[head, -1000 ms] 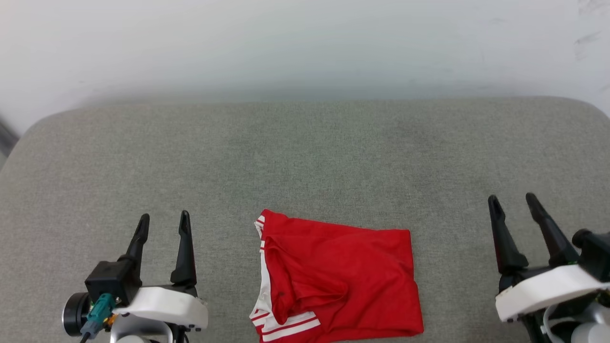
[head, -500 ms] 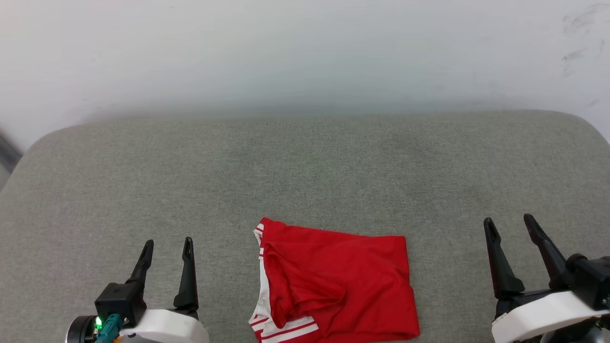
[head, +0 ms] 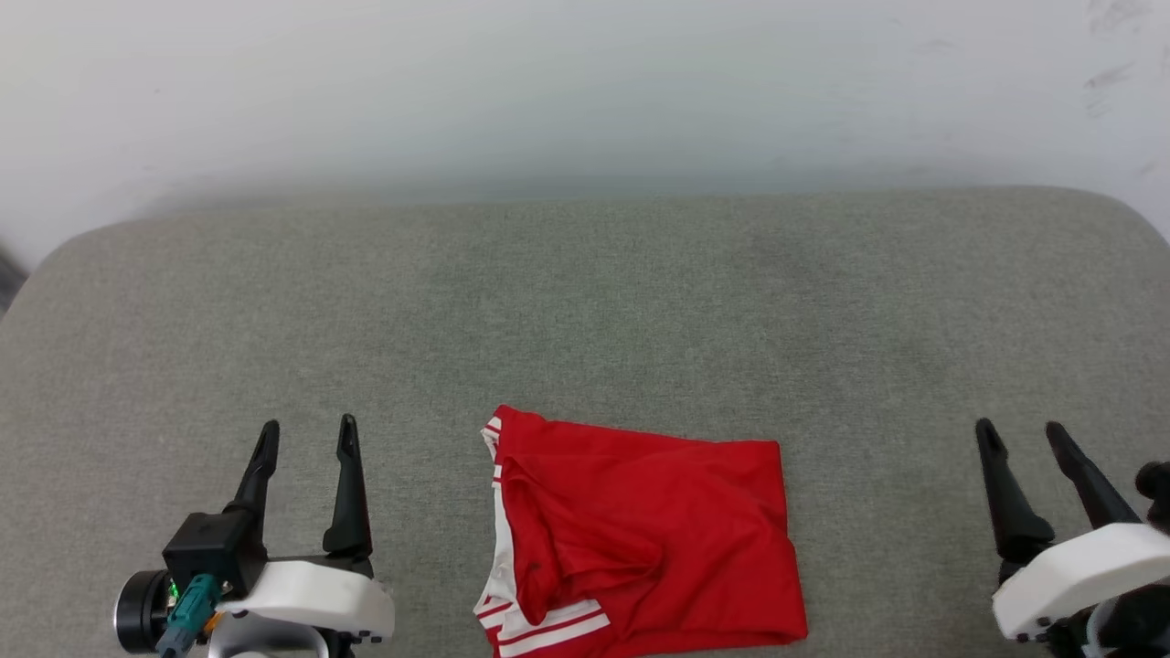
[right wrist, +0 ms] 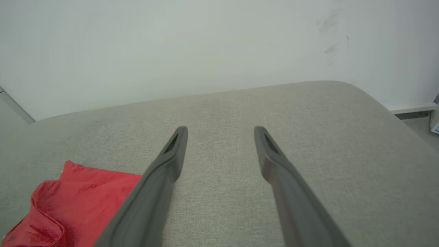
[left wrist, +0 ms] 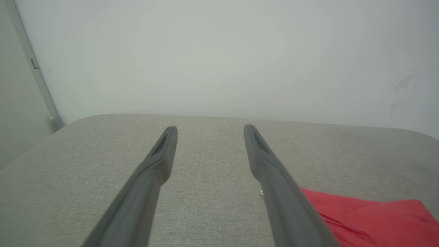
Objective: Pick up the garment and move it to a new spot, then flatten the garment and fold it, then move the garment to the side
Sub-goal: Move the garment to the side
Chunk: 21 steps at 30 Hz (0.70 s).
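As it lies folded into a compact, roughly rectangular red bundle, the garment (head: pixel 640 539) occupies the near middle of a grey fabric-covered surface (head: pixel 585 302), close to the lower edge of the head view. White cloth with red stripes shows along the bundle's left edge and at its near left corner; the red top layer is creased. To its left stands the left gripper (head: pixel 308 425), clear of the cloth, fingers pointing away from the robot, jaws spread with only bare grey fabric between them. On the opposite side the right gripper (head: pixel 1017 427) sits well apart from the garment, jaws likewise spread and empty. Behind the surface's rounded far edge rises a pale wall (head: pixel 585 82), faintly scuffed at upper right.
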{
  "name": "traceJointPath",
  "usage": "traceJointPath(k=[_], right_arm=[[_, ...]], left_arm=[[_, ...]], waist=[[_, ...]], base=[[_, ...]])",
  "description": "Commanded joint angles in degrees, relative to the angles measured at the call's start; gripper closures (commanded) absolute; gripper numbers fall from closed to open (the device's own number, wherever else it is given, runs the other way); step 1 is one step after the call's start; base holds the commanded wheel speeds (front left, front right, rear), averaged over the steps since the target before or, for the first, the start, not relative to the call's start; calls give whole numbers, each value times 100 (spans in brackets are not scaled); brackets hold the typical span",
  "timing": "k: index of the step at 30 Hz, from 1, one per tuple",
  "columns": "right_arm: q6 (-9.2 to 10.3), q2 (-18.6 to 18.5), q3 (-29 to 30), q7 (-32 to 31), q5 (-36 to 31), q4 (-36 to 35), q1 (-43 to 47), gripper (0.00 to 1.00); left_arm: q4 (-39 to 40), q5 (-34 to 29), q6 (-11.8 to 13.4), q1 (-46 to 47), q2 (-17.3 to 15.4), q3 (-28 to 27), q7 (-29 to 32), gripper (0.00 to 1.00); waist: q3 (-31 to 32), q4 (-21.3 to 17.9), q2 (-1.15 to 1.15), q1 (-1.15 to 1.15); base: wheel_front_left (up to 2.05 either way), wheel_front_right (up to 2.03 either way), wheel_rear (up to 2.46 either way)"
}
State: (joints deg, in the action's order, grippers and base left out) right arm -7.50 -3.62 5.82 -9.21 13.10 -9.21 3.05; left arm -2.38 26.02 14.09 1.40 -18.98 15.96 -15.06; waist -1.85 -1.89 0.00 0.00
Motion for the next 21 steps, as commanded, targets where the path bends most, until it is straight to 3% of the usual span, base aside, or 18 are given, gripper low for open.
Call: traceJointPath(k=[1, 7, 8, 10, 11, 12, 19, 20, 21], right_arm=[[2, -168, 242, -275, 395, 347, -202, 0], [-1, -639, 531, -1216, 1572, 1692, -618, 0], [1, -741, 320, -1761, 2202, 2185, -772, 0], [1, -695, 86, -2096, 2761, 2383, -853, 0], [1, -593, -192, -2527, 3494, 2592, -927, 0], [2, -545, -300, -2687, 3743, 2655, -959, 0], [8, -457, -731, -3191, 4684, 2965, -1024, 0], [8, -467, -807, -3236, 4740, 3042, -1027, 6], [8, -454, -881, -3217, 4771, 3062, -1046, 83]], left_arm=[[51, -51, -28, 139, 61, -44, -14, 0], [136, -173, -121, 359, 260, -149, -14, 0], [141, -237, -185, 418, 355, -216, -14, 0], [135, -279, -220, 443, 425, -260, -14, 0], [103, -337, -285, 458, 484, -312, -14, 0], [97, -362, -298, 472, 502, -329, -14, 0], [51, -469, -415, 556, 582, -413, -14, 0], [34, -485, -440, 588, 590, -420, -14, 0], [20, -500, -446, 609, 595, -433, -14, 0]], waist=[[-117, 102, 0, 0], [-377, 452, 0, 0], [-493, 633, 0, 0], [-565, 724, 0, 0], [-663, 828, 0, 0], [-707, 853, 0, 0], [-872, 920, 0, 0], [-884, 922, 0, 0], [-886, 920, 0, 0]], base=[[0, 0, 0], [0, 0, 0], [0, 0, 0], [0, 0, 0], [0, 0, 0], [0, 0, 0], [0, 0, 0], [0, 0, 0], [0, 0, 0]])
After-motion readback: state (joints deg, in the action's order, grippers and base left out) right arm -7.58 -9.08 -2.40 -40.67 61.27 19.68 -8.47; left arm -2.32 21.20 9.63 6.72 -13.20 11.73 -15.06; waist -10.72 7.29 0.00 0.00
